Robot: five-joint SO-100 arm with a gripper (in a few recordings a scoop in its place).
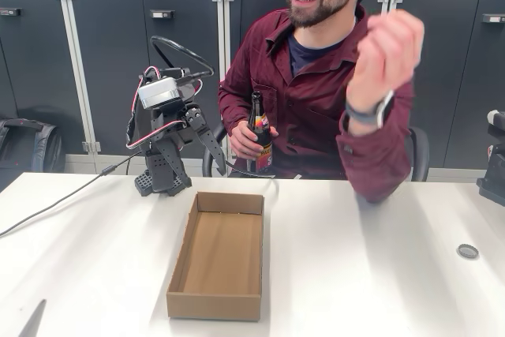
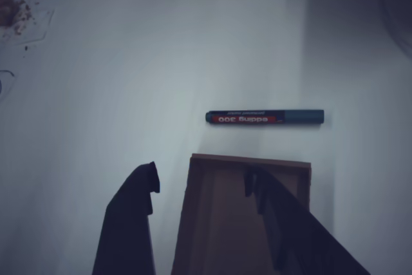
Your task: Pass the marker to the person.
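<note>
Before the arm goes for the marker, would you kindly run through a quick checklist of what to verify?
1. Marker located: ok, lying flat on the table beyond the box.
2. Gripper free: ok, open, holding nothing.
3. Marker unobstructed: ok, apart from the box.
4. Box under the gripper could hinder descent: not ok.
5. Person ready to receive: not ok, one hand raised in a fist, the other holds a bottle.

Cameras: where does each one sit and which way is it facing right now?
Fixed view: across the table, facing the arm, the seated person holding a bottle, cabinets behind.
Wrist view: rides on the arm, looking down past the open claw at the marker lying on the table.
Shared: the cardboard box.
</note>
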